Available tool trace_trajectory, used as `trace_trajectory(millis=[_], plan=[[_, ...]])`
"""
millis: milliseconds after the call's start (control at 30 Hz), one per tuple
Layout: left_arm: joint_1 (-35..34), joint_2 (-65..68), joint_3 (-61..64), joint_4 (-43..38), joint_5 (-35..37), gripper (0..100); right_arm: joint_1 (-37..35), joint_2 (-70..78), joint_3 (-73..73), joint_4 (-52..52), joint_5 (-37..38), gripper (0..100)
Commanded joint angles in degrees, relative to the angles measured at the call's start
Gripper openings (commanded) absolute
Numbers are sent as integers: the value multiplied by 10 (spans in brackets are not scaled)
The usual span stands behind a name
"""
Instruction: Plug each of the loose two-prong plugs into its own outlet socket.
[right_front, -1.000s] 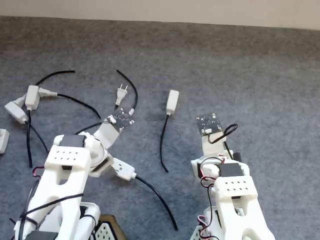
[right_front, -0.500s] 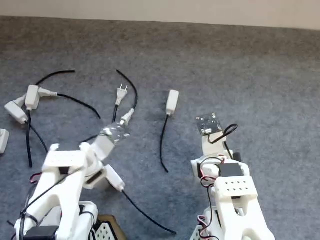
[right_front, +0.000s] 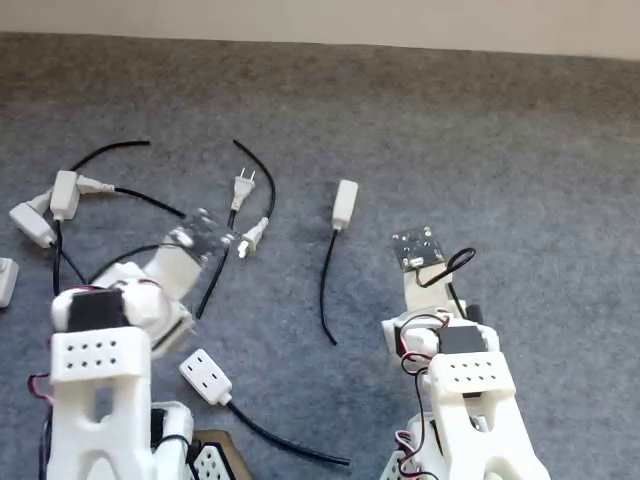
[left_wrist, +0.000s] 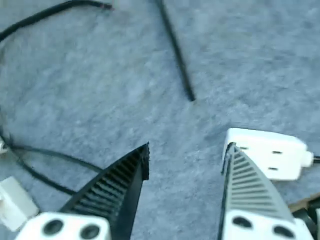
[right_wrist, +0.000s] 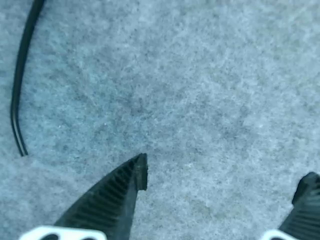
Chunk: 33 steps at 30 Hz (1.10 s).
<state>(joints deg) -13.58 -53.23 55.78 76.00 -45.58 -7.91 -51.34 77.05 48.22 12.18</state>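
Swinging round to its left over the last second, the left arm (right_front: 100, 350) now leans toward the left-hand tangle. The white outlet block (right_front: 205, 375) has slid nearer the arm bases, its black cable trailing after it.

At the far left lies a cluster of white connectors (right_front: 50, 205); I can't tell which of them are mated. The left gripper (left_wrist: 185, 165) is partly open with nothing in it, low over the grey carpet (right_front: 520, 150), and the outlet block sits just beside one finger. Further right a two-prong plug (right_front: 241, 185) lies loose, prongs pointing away from the arms, with a second plug (right_front: 250, 238) near it. Right again is a single white socket (right_front: 344, 203) on its own lead. The right gripper (right_wrist: 222, 180) is gaping, with bare carpet between its fingers.

To my eye a plug has yet to be picked up. It should be pinched across its body, leaving the prongs clear and square to the slots. The other gripper should pin the socket, which will likely skate on this carpet.
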Motion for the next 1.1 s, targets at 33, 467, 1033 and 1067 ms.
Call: trace_trajectory(millis=[33,467,1033,1067], plan=[[58,-10,9,33,-23,247,2,-7,-1,-9,4,424],[107,-10,72,31,-510,383,2,-7,-1,-9,6,424],[148,-15,252,-200,-478,284,2,-7,-1,-9,7,424],[152,-11,238,-197,-463,236,2,-7,-1,-9,7,424]])
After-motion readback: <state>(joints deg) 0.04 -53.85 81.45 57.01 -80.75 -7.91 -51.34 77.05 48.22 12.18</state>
